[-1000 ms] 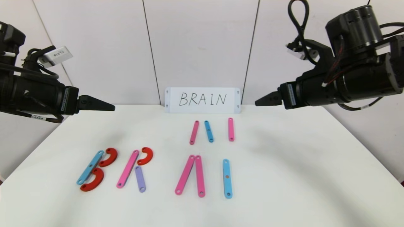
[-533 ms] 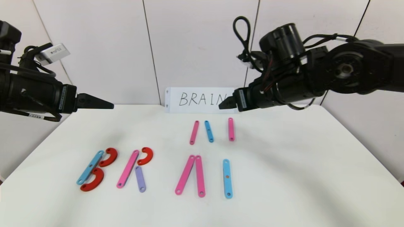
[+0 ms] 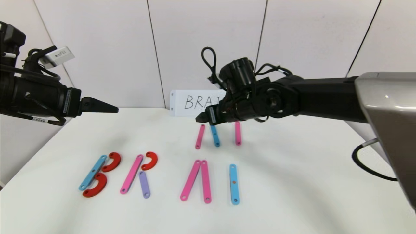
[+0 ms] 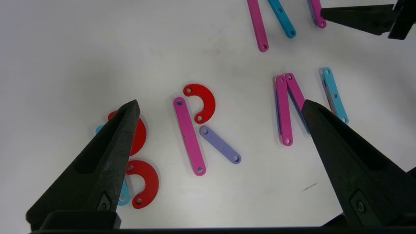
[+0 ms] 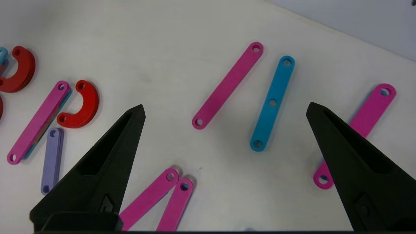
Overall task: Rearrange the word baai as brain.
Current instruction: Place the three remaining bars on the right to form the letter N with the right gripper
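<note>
The word lies in a front row on the white table: a B of a blue strip (image 3: 93, 172) with two red curves, an R of a pink strip (image 3: 131, 174), red curve (image 3: 150, 160) and purple strip (image 3: 144, 184), two leaning pink strips (image 3: 190, 180), and a single blue strip (image 3: 234, 184). Behind them lie a pink strip (image 3: 200, 136), a blue strip (image 3: 215, 136) and another pink strip (image 3: 238, 134). My right gripper (image 3: 201, 119) hovers open and empty over that back row, above the blue strip (image 5: 273, 102). My left gripper (image 3: 112, 110) hangs open at the far left.
A white card (image 3: 191, 102) with handwritten letters leans on the back wall, its right half hidden by my right arm. The right arm reaches across the table's back right. Wall panels close off the back, and the table (image 3: 308, 182) is bare on its right side.
My right arm has swung in from the right edge towards the middle and dropped lower, now covering part of the card. The left arm and all the pieces stay where they were.
</note>
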You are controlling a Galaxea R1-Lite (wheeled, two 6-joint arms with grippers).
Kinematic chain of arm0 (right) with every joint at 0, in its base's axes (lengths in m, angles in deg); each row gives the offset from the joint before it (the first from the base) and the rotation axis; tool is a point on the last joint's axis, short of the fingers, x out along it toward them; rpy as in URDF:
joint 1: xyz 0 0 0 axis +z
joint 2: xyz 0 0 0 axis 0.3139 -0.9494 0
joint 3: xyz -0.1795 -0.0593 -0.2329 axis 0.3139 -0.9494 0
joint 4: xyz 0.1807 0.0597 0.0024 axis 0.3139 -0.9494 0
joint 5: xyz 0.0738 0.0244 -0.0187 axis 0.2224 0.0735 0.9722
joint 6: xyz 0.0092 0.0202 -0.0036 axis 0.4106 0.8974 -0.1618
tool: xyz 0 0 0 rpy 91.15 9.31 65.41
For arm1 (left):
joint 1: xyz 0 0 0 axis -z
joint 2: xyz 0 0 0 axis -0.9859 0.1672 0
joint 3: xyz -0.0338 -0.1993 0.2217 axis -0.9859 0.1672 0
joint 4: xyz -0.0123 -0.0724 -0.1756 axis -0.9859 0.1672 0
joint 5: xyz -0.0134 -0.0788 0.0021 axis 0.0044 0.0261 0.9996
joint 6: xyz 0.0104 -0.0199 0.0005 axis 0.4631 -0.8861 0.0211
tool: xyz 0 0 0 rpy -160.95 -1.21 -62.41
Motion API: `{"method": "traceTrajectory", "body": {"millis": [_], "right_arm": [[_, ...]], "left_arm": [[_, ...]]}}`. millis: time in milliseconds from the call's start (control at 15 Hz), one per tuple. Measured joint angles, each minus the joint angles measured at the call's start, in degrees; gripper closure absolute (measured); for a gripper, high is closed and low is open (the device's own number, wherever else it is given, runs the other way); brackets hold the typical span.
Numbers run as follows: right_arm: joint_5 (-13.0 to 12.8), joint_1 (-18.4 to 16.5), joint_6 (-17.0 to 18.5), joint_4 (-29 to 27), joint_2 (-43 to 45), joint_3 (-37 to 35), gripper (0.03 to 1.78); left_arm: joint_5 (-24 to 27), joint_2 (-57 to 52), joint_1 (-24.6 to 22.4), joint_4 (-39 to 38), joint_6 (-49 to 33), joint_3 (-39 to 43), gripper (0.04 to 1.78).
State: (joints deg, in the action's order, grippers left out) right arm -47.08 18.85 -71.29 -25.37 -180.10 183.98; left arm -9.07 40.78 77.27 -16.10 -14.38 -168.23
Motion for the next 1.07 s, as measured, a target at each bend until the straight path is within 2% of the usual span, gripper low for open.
{"method": "traceTrajectory", "body": {"millis": [200, 333, 600, 800, 1067], "right_arm": [[-0.22, 1.02, -0.02, 2.32, -3.89, 1.27, 0.07], [-1.65, 1.8, -0.06, 5.16, -6.23, 1.44, 0.07], [-2.76, 2.49, 0.33, 12.8, -10.62, 1.5, 0.07], [-5.32, 2.54, -0.06, 17.23, -13.64, 1.5, 0.07], [-6.23, 2.54, 0.06, 18.76, -16.29, 1.5, 0.07]], "left_arm": [[0.06, 0.17, -0.02, 0.0, 0.0, 0.0, 0.08], [0.02, 0.33, -0.05, 0.0, 0.01, 0.0, 0.08], [0.04, 0.67, -0.05, -0.04, -0.05, -0.07, 0.08], [-0.02, 1.0, -0.02, -0.04, -0.05, -0.18, 0.08], [0.09, 1.13, 0.02, 0.0, 0.01, -0.18, 0.08]]}}
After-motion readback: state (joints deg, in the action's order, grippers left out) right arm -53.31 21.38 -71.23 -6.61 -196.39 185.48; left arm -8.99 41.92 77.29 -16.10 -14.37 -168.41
